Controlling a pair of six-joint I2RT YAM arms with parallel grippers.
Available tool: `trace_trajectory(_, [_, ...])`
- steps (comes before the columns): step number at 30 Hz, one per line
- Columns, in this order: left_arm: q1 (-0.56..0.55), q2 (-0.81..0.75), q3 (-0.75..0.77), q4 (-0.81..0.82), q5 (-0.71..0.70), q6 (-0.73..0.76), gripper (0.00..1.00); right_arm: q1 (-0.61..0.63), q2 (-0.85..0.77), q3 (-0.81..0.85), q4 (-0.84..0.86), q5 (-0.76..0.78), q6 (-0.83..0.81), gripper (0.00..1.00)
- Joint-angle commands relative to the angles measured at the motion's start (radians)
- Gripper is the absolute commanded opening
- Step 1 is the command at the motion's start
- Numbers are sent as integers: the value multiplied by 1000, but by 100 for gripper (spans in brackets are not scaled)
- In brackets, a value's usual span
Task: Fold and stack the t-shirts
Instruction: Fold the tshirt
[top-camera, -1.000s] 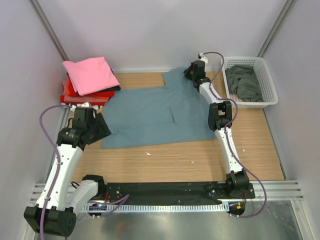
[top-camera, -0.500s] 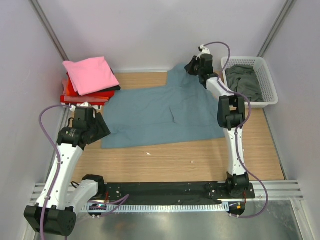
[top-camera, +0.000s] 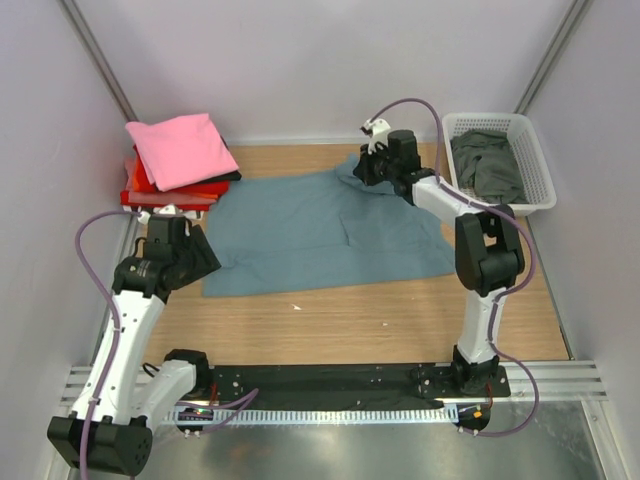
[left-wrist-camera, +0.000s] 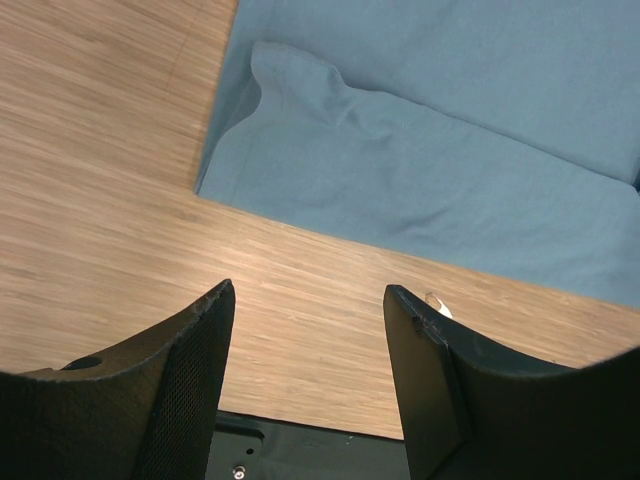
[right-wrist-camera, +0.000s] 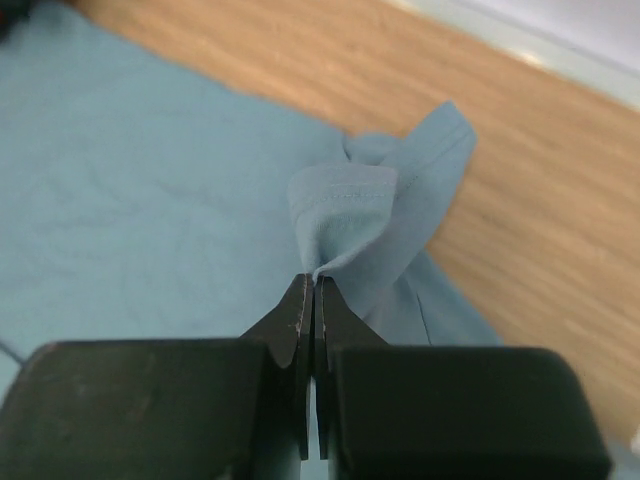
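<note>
A large slate-blue t-shirt (top-camera: 320, 225) lies spread on the wooden table. My right gripper (top-camera: 362, 168) is shut on a pinch of its far right edge and lifts that fold (right-wrist-camera: 375, 215) off the table; the jaws (right-wrist-camera: 314, 285) clamp the cloth. My left gripper (top-camera: 203, 252) is open and empty, over bare wood beside the shirt's near left corner (left-wrist-camera: 260, 150). A pink shirt (top-camera: 180, 148) tops a folded stack with black and red shirts (top-camera: 165, 192) at the far left. A dark grey-green shirt (top-camera: 488, 163) lies in the basket.
A white lattice basket (top-camera: 535, 170) stands at the far right by the wall. Grey walls close in the table at the back and on both sides. A black base rail (top-camera: 330, 380) runs along the near edge. Small white specks (top-camera: 296, 307) lie on the wood.
My right gripper has risen, lifting the shirt's far right edge off the table. The left arm has not moved.
</note>
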Motion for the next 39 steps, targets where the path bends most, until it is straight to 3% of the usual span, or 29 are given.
trace_trajectory(1, [0, -25, 1, 22, 8, 9, 63, -16, -155, -111, 9, 23, -125, 1])
trace_trajectory(6, [0, -32, 0, 23, 13, 10, 63, -16, -283, -294, 26, 51, -177, 1])
trace_trajectory(17, [0, -25, -3, 29, 33, 18, 63, -16, -693, -861, 417, 100, -134, 1])
trace_trajectory(23, [0, -12, -3, 31, 39, 20, 63, -18, -739, -978, 442, 348, -76, 1])
trace_trajectory(26, [0, 3, 0, 26, 36, 20, 63, -18, -755, -1047, 534, 445, -61, 1])
trace_trajectory(31, [0, 35, 26, 45, 4, 3, 63, -19, -804, -1151, 687, 415, -70, 1])
trace_trajectory(33, [0, 66, 61, 83, 23, -32, 63, -19, -819, -1174, 727, 477, -61, 1])
trace_trajectory(39, [0, 338, 176, 218, 72, -92, 62, -27, -859, -1227, 799, 565, -80, 1])
